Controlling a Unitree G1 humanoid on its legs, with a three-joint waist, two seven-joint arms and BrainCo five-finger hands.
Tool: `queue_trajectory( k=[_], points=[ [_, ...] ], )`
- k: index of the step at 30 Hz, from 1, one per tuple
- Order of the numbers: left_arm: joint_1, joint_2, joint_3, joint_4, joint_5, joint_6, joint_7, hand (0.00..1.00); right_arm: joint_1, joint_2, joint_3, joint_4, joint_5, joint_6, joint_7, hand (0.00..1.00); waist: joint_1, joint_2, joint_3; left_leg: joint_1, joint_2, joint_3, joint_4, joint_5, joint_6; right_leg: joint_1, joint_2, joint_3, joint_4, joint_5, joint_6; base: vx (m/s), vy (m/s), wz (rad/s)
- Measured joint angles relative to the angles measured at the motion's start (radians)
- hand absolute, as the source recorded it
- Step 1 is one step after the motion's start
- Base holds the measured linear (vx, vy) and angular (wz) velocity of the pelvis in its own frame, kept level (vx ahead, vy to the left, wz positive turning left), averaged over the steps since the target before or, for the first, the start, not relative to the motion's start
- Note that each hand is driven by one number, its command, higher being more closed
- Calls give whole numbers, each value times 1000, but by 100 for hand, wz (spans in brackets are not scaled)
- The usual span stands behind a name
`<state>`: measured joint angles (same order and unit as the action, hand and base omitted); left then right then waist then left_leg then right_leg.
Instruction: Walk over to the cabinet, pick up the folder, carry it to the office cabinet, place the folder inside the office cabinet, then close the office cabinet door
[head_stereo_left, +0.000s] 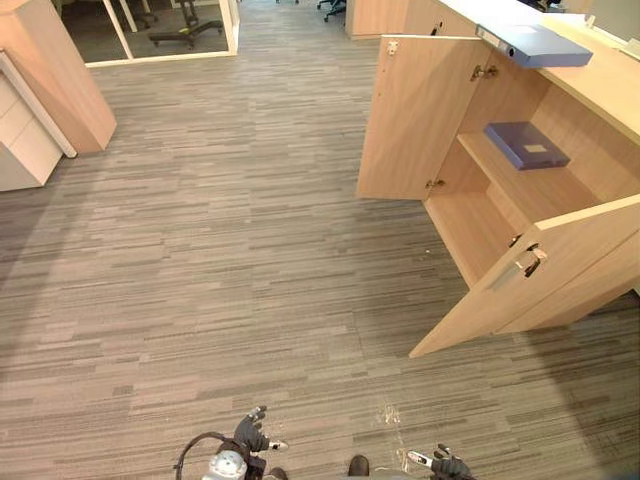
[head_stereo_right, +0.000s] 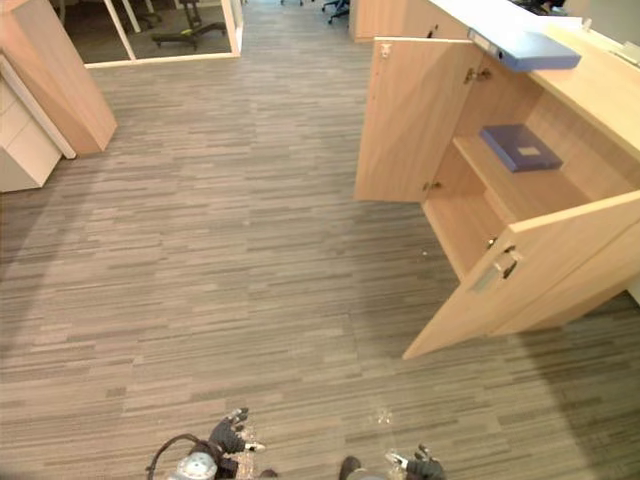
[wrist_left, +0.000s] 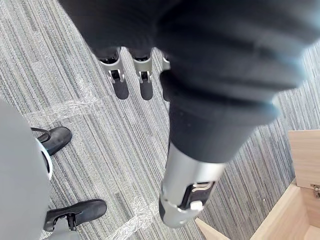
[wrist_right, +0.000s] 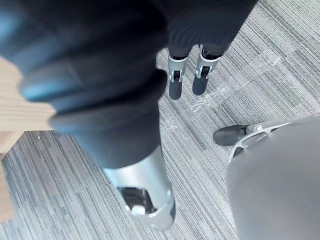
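A wooden office cabinet (head_stereo_left: 600, 85) stands at the right with both doors open: the far door (head_stereo_left: 415, 120) and the near door (head_stereo_left: 540, 275) swing out over the floor. A blue-grey folder (head_stereo_left: 535, 45) lies on its top, partly over the edge. A darker blue folder (head_stereo_left: 526, 144) lies flat on the inner shelf. Both hands hang low over the carpet, well short of the cabinet. My left hand (head_stereo_left: 250, 435) has straight fingers (wrist_left: 120, 82) and holds nothing. My right hand (head_stereo_left: 445, 465) is likewise empty, fingers (wrist_right: 176, 82) relaxed.
Another wooden cabinet (head_stereo_left: 60, 70) and a white drawer unit (head_stereo_left: 25, 140) stand at the far left. A glass partition (head_stereo_left: 170, 45) closes the back. Pale tape marks (head_stereo_left: 390, 415) lie on the carpet near my feet. Open carpet stretches between me and the cabinet.
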<state>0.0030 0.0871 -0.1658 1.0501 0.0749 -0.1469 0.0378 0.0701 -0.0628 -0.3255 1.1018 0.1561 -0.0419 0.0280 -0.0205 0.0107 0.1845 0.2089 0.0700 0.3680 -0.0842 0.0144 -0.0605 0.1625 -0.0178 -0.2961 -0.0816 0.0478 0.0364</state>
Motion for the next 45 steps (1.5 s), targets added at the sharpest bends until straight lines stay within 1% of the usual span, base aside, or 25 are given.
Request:
queue_trajectory(
  k=[8,17,21,23,24,25,26,27,28,29,30,31,32,33,34,35,36,37,39,40,41,42,43,44,45],
  points=[
    [-9,-3,-25,-1,3,0,1,0,-2,6,1,0,19,0,-1,0,0,-9,2,0,0,0,0,1,-1,0,0,-2,0,0,0,-25,-7,0],
    [-9,-3,-25,-1,3,0,1,0,-3,9,1,0,20,0,-1,0,-1,-13,2,0,0,-3,0,2,-1,1,-1,-5,0,0,0,-29,-9,1],
    [-9,-3,-15,1,2,0,1,0,-3,14,-4,0,21,0,1,0,-2,-19,1,-1,0,-3,2,2,-1,2,-2,-6,1,-2,-2,-32,-12,2],
    [-12,3,6,2,0,1,1,0,-3,27,-7,3,25,0,2,0,-8,-41,4,-49,9,-4,100,-39,-9,-5,-14,-18,17,-21,-19,-38,-38,22],
    [-19,9,19,2,-3,1,0,0,-3,32,-9,7,27,-1,5,0,-15,-50,11,-118,39,9,255,-98,-13,-7,-20,-34,38,-39,-24,-66,-64,35],
    [-20,14,32,0,-6,1,0,0,-2,31,-15,15,31,-1,8,0,-15,-51,12,-166,69,31,376,-132,-24,-9,-20,-39,48,-54,-35,-75,-67,30],
    [-21,13,47,-4,-8,0,0,0,-1,28,-27,30,39,-1,11,0,-15,-52,12,-215,106,60,510,-151,-37,-2,-20,-40,62,-71,-39,-54,-69,12],
    [-21,12,76,-14,-12,0,0,0,0,24,-27,45,47,0,12,0,-15,-50,13,-273,159,90,670,-150,-35,14,-17,-40,68,-81,-43,-18,-49,7],
    [-18,13,86,-19,-19,1,0,0,4,22,-29,48,52,0,13,0,-15,-49,16,-305,183,90,745,-145,-37,27,-16,-40,71,-86,-46,39,-51,6],
    [-19,15,94,-24,-45,0,2,0,10,22,-46,48,59,1,12,0,-16,-42,17,-354,221,83,840,-179,-32,33,-19,-39,82,-95,-44,35,-13,-1],
    [-20,15,94,-26,-55,0,2,0,15,20,-47,48,59,1,12,0,-16,-40,18,-373,235,81,830,-207,-25,29,-27,-34,89,-100,-38,46,6,-11],
    [-21,15,94,-29,-63,-1,2,0,17,18,-47,48,59,2,12,0,-16,-39,19,-384,240,75,782,-214,-19,28,-37,-23,91,-102,-34,28,48,-23],
    [-24,15,95,-31,-73,-1,2,0,17,18,-47,48,59,2,13,0,-15,-39,20,-385,236,70,706,-212,-22,29,-55,-8,95,-107,-28,102,121,-36],
    [-30,15,97,-31,-76,-1,2,0,14,16,-45,46,59,1,15,0,-16,-38,24,-385,225,54,591,-204,-32,22,-82,14,109,-115,-16,151,213,-50],
    [-30,14,96,-32,-76,-2,3,0,11,15,-45,45,59,1,16,0,-18,-37,24,-380,212,37,451,-170,-61,3,-114,39,128,-127,3,160,251,-50],
    [-28,11,94,-31,-76,-2,4,0,10,12,-44,43,59,0,16,0,-20,-33,24,-376,209,27,370,-146,-77,-8,-125,53,136,-134,15,151,323,-54],
    [-24,1,92,-29,-76,-2,8,0,12,-2,-42,39,59,-1,18,0,-25,-8,28,-356,225,19,264,-134,-86,-11,-131,76,140,-145,39,243,469,-50],
    [-21,-8,90,-24,-76,-1,12,0,13,-12,-35,39,60,0,18,0,-25,8,34,-345,227,41,275,-70,-97,9,-149,92,135,-155,67,214,404,-48],
    [-18,-3,90,-24,-76,-1,15,0,13,-7,-27,39,59,0,20,0,-29,-2,24,-350,210,78,327,-65,-94,18,-175,110,148,-155,73,354,350,-41],
    [-15,5,90,-31,-75,-1,15,0,13,-1,-20,39,56,0,22,0,-25,-21,13,-356,178,78,364,-70,-84,10,-201,100,172,-179,73,414,283,-43],
    [-15,7,90,-35,-72,-1,14,0,12,1,-17,39,54,0,23,0,-22,-31,4,-365,159,73,393,-81,-67,0,-225,114,180,-196,87,320,212,-45],
    [-7,10,88,-42,-70,-1,14,0,7,2,-6,37,53,0,28,0,-20,-33,-5,-372,119,73,431,-104,-30,-12,-270,128,207,-225,97,319,279,-44],
    [-4,3,80,-42,-69,-1,13,0,7,-3,-5,40,45,0,30,0,-24,-34,-24,-363,78,94,433,-128,0,-33,-318,141,260,-234,94,342,307,-34],
    [1,-4,76,-42,-69,-1,12,0,8,-7,-6,40,39,0,31,0,-29,-33,-31,-351,56,104,424,-137,12,-57,-345,140,312,-234,94,468,401,-22],
    [7,-14,66,-42,-69,-1,11,0,11,-12,-19,33,35,-8,30,0,-30,-36,-31,-299,8,124,390,-138,24,-117,-403,137,476,-231,90,401,340,-10]
  ],
)
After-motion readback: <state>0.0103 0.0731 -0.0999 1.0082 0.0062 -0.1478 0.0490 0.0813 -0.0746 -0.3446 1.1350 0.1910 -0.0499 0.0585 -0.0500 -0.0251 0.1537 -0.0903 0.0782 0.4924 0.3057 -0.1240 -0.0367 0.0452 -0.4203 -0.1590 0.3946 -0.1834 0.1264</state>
